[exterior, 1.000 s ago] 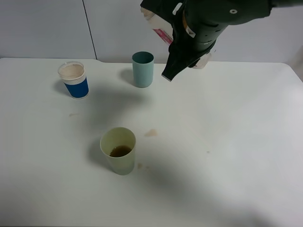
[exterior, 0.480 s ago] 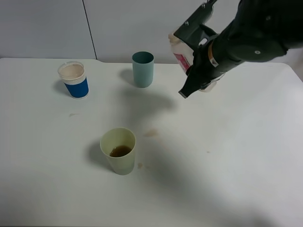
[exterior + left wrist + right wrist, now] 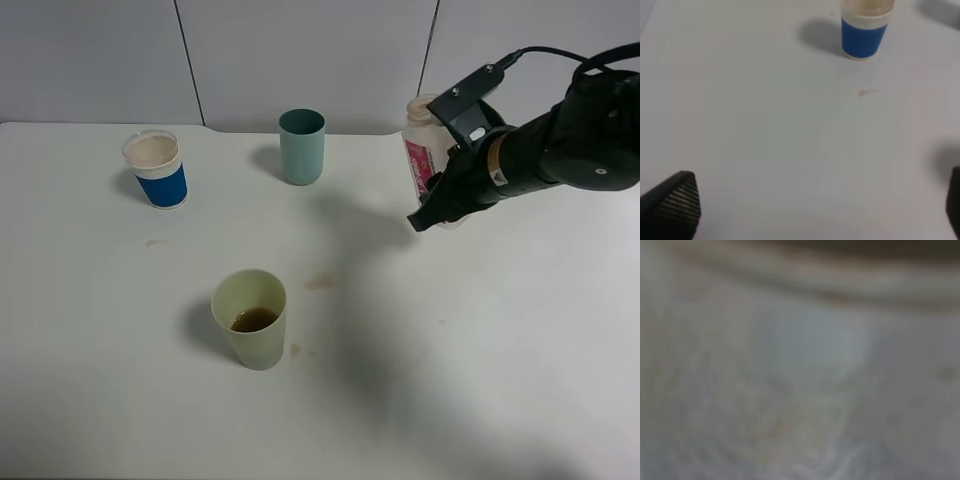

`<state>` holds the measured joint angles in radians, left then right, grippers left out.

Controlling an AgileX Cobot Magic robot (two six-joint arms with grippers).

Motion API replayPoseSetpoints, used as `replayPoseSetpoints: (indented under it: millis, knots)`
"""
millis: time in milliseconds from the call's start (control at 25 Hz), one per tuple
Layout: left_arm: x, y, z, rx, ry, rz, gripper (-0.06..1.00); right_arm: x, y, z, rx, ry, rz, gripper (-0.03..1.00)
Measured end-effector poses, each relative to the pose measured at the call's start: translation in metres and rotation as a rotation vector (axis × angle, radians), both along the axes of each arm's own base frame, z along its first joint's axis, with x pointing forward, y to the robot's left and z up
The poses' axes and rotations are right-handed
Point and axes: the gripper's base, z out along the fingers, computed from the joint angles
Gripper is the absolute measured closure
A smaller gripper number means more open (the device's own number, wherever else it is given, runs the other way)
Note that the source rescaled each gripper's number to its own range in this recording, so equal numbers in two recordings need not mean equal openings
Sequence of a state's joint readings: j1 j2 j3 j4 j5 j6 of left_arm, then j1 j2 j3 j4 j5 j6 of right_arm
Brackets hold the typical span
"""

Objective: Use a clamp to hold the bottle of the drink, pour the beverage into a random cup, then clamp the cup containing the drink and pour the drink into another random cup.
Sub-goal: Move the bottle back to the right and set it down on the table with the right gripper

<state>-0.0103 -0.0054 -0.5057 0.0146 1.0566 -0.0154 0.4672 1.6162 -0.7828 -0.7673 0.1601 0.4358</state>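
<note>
My right gripper [image 3: 437,188] is shut on the clear drink bottle [image 3: 419,140] with a pink label and holds it nearly upright, at or just above the table at the back right. The right wrist view is blurred and filled by the bottle [image 3: 800,380]. A pale green cup [image 3: 250,318] with brown drink in it stands front centre. A teal cup [image 3: 302,146] stands at the back centre. A blue paper cup [image 3: 156,169] stands back left and also shows in the left wrist view [image 3: 865,30]. My left gripper [image 3: 815,207] is open and empty over bare table.
Small brown spill marks [image 3: 319,281] lie on the white table [image 3: 500,350] near the green cup, and another spot [image 3: 867,92] lies near the blue cup. A grey wall runs behind the table.
My right arm has come down and moved right with the bottle, which has turned from tilted to nearly upright. The cups have not moved.
</note>
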Motion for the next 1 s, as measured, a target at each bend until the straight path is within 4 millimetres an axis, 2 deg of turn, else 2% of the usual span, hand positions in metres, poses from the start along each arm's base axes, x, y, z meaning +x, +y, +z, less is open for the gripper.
replayPoseSetpoints:
  millis: [440, 720, 840, 1000]
  knots:
    - [0.0, 0.0, 0.0, 0.0, 0.0, 0.0, -0.06, 0.002, -0.045, -0.017, 0.128, -0.009, -0.083, 0.97]
    - [0.0, 0.0, 0.0, 0.0, 0.0, 0.0, -0.06, 0.008, -0.056, -0.015, 0.162, -0.043, -0.101, 0.97]
    - [0.0, 0.0, 0.0, 0.0, 0.0, 0.0, -0.06, 0.014, -0.07, -0.012, 0.193, -0.089, -0.11, 0.97]
    - [0.0, 0.0, 0.0, 0.0, 0.0, 0.0, -0.06, 0.019, -0.072, -0.022, 0.221, -0.084, -0.104, 0.97]
